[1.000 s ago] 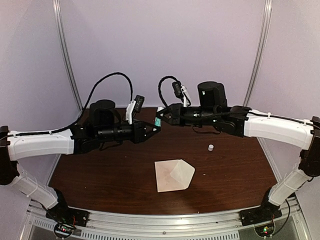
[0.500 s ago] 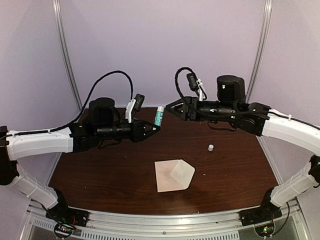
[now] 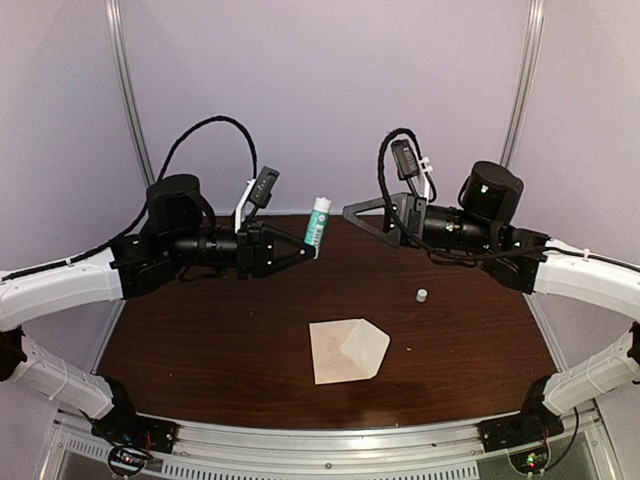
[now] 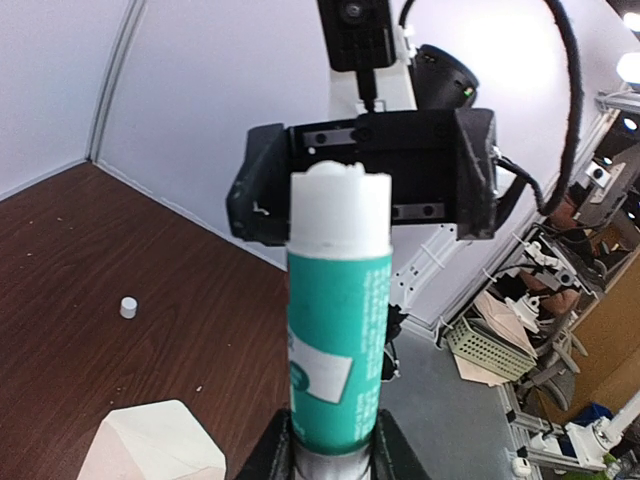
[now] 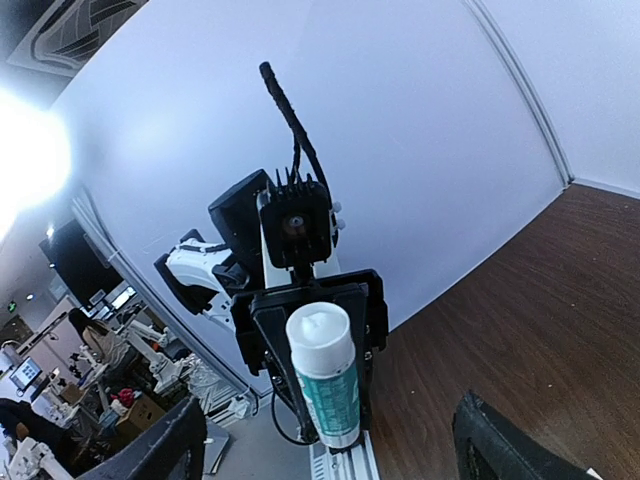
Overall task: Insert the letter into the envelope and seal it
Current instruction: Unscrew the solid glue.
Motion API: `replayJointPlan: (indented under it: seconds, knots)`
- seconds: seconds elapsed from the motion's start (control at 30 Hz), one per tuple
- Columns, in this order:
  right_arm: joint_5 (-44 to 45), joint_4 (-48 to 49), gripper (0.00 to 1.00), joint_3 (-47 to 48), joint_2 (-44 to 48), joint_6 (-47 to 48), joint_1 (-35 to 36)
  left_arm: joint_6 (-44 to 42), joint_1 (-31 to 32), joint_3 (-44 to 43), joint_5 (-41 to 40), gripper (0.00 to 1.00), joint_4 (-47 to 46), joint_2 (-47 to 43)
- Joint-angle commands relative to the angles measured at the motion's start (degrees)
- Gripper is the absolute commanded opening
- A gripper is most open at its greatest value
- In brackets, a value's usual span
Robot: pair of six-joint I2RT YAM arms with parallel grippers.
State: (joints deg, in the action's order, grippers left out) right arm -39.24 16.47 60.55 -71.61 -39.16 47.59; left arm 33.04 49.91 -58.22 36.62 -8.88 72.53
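The envelope [image 3: 346, 350] lies flat near the table's front, its pointed flap to the right; its corner [image 4: 150, 445] also shows in the left wrist view. No letter can be seen apart from it. My left gripper [image 3: 307, 247] [image 4: 330, 455] is shut on the base of a teal and white glue stick [image 3: 319, 221] [image 4: 340, 320], held above the table's far side with its bare white tip up. My right gripper [image 3: 353, 215] [image 5: 330, 445] stands open a short way right of the stick, facing it, with nothing between its fingers [image 5: 155, 450].
A small white cap [image 3: 421, 295] [image 4: 127, 307] stands on the brown table [image 3: 200, 340] right of centre. Pale walls close in the back and sides. A metal rail [image 3: 330, 440] runs along the front edge.
My right gripper has opened, let go of the glue stick's tip and drawn back to the right. The left arm has raised the stick and pulled back slightly to the left.
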Motion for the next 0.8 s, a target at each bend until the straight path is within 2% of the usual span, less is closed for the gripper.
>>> replayJointPlan:
  seconds: [0.0, 0.1, 0.23, 0.37, 0.53, 0.63, 0.77]
  knots:
    - [-7.42, 11.52, 0.84, 0.97, -2.62, -3.17, 1.20, -0.10, -0.08, -1.76, 10.63, 0.05, -2.43, -2.00]
    - [-7.88, 12.11, 0.79, 2.59, -5.00, -3.15, 2.15, -0.57, -0.08, -1.94, 11.28, 0.05, -1.68, -2.20]
    - [-11.14, 12.52, 0.64, 6.61, -8.72, -3.39, 2.88, -0.13, -0.08, -1.74, 10.81, 0.05, -2.21, -2.56]
    - [-14.13, 14.46, 0.56, 8.58, -10.72, -3.35, 3.27, 0.63, -0.10, -1.19, 8.95, 0.05, -3.41, -2.57]
    - [-14.89, 14.91, 0.39, 8.44, -11.06, -3.61, 3.28, 2.26, -0.08, -0.41, 7.35, 0.05, -5.76, -1.68]
    - [-14.61, 16.61, 0.25, 6.79, -10.11, -4.46, 3.23, 2.81, -0.08, -0.40, 7.15, 0.05, -6.76, -1.14]
    - [-11.33, 15.52, 0.10, 5.04, -8.55, -3.87, 3.19, 2.04, -0.01, -0.77, 5.99, 0.05, -5.67, -0.51]
